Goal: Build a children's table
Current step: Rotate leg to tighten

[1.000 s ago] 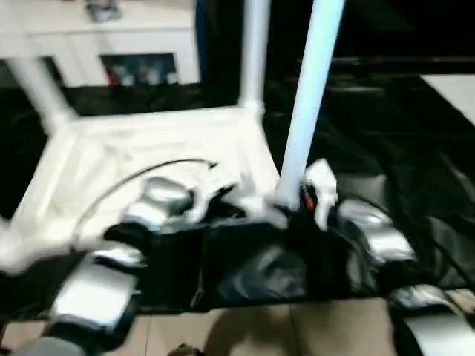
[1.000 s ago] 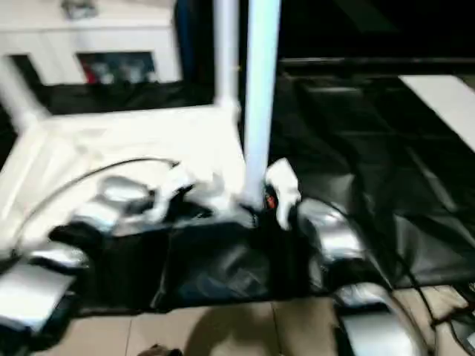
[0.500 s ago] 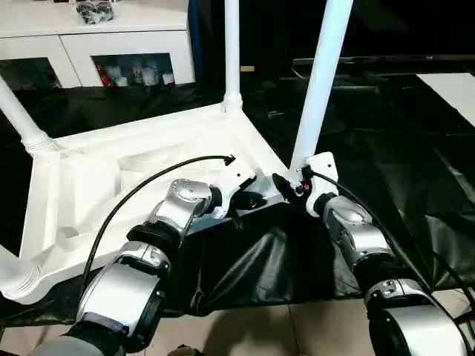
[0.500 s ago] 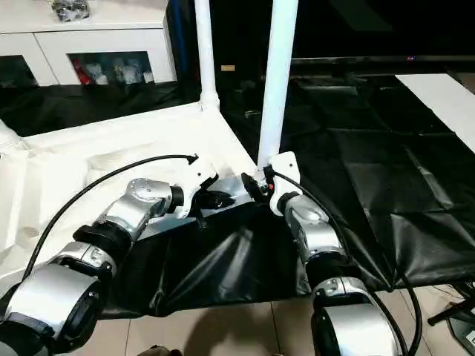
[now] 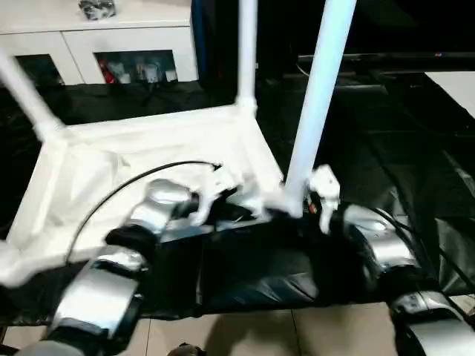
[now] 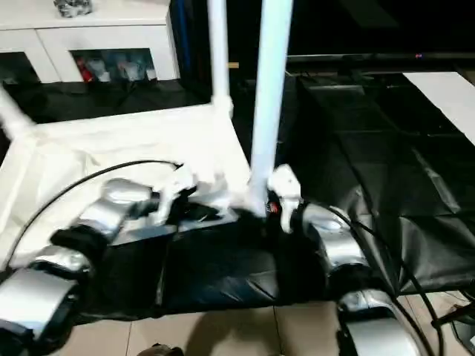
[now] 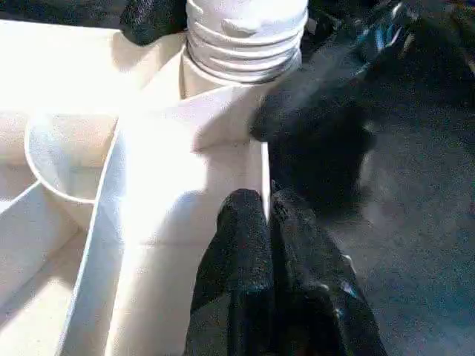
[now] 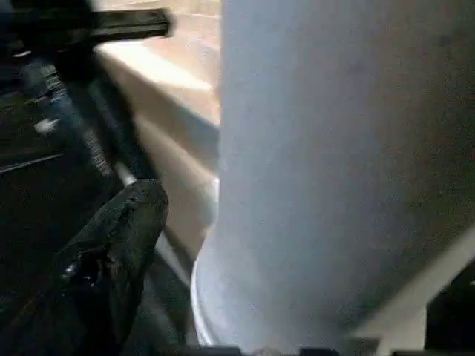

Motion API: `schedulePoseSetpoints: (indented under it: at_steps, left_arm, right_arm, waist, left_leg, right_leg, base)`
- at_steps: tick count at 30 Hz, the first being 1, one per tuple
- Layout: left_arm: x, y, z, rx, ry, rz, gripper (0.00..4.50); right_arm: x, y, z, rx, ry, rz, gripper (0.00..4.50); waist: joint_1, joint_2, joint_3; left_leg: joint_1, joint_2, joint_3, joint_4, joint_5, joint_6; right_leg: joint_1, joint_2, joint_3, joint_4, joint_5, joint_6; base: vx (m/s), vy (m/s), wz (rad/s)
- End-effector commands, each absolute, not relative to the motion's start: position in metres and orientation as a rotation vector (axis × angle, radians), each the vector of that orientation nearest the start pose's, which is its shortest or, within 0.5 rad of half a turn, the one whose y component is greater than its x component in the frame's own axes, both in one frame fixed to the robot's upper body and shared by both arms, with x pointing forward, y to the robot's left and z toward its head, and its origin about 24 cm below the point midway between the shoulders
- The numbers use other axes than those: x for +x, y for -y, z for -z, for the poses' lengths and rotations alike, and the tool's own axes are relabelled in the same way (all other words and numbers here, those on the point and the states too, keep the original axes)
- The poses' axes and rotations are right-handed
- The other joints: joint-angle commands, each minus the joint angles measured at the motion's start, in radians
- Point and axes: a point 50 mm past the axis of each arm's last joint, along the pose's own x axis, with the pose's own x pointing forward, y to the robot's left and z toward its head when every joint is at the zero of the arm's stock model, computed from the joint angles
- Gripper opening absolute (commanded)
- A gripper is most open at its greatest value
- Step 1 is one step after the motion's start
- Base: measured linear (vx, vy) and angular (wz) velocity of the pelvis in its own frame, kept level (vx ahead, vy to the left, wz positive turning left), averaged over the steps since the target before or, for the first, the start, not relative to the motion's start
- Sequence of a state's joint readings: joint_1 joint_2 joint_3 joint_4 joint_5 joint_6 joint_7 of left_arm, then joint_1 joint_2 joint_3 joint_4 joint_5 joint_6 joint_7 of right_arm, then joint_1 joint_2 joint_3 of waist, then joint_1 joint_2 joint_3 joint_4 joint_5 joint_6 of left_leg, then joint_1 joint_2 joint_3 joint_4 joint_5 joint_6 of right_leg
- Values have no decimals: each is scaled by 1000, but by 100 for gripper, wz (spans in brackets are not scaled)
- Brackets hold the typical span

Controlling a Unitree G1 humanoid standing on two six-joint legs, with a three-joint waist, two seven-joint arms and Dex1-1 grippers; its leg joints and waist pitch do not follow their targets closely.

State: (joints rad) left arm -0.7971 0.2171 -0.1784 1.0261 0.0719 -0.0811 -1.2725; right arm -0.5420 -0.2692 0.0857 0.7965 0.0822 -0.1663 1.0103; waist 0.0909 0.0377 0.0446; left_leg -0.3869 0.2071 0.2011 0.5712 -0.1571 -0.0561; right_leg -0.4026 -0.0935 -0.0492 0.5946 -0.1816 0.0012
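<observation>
With the near-corner leg (image 5: pixel 315 111) seated in the upturned children's table (image 5: pixel 148 148), the left gripper (image 7: pixel 266 215) pinches its rim just beside the released right gripper (image 5: pixel 300 211); next, probably check the seating.

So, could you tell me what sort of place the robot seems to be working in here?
Probably a home living room, or a mock-up of one. A white glass-door cabinet with small items behind its panes stands at the back, the floor is pale tile, and a black sheet is spread under the upturned children's table.
</observation>
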Motion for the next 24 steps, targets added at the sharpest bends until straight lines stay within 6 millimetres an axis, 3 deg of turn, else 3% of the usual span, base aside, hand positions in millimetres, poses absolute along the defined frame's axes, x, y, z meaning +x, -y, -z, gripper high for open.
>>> schedulePoseSetpoints:
  at_steps: [1, 4, 13, 15, 19, 21, 24]
  left_arm:
    - [336, -98, -62, 290, -361, 1514, 0]
    - [334, -105, -63, 293, -378, 1570, 0]
    - [325, -117, -61, 300, -452, 1700, 0]
    - [325, -118, -61, 303, -455, 1698, 0]
    - [327, -118, -62, 304, -440, 1667, 0]
    - [329, -116, -61, 289, -428, 1641, 0]
    - [331, -111, -60, 280, -410, 1592, 0]
  right_arm:
    - [310, 138, -25, -155, -252, -1171, 431]
    - [304, 141, -27, -154, -270, -1259, 431]
    - [295, 149, -30, -168, -342, -1404, 328]
    - [295, 149, -30, -170, -347, -1413, 328]
    - [294, 148, -29, -162, -340, -1406, 290]
    - [298, 144, -30, -111, -311, -1341, 283]
    - [305, 141, -26, -62, -311, -1209, 277]
  waist:
    - [1, -8, -63]
    - [5, -8, -63]
    - [17, -11, -65]
    - [19, -9, -65]
    - [20, -10, -65]
    - [20, -14, -64]
    - [18, -10, -61]
  left_leg:
    - [24, 27, -10, -61, -277, 76]
    - [23, 28, -10, -61, -268, 81]
    - [26, 29, -10, -59, -246, 77]
    - [26, 29, -9, -59, -240, 79]
    - [26, 29, -10, -60, -248, 71]
    - [25, 28, -9, -60, -249, 69]
    - [25, 29, -11, -64, -261, 54]
  right_leg:
    - [47, -46, 24, -65, -154, -274]
    - [46, -46, 25, -63, -138, -277]
    - [46, -48, 26, -59, -118, -285]
    - [46, -48, 26, -58, -110, -285]
    - [45, -49, 25, -59, -130, -281]
    - [45, -49, 26, -60, -135, -279]
    - [43, -49, 26, -62, -177, -268]
  base:
    - [0, 0, 0]
    - [0, 0, 0]
    - [0, 0, 0]
    - [0, 0, 0]
    - [0, 0, 0]
    - [0, 0, 0]
    - [0, 0, 0]
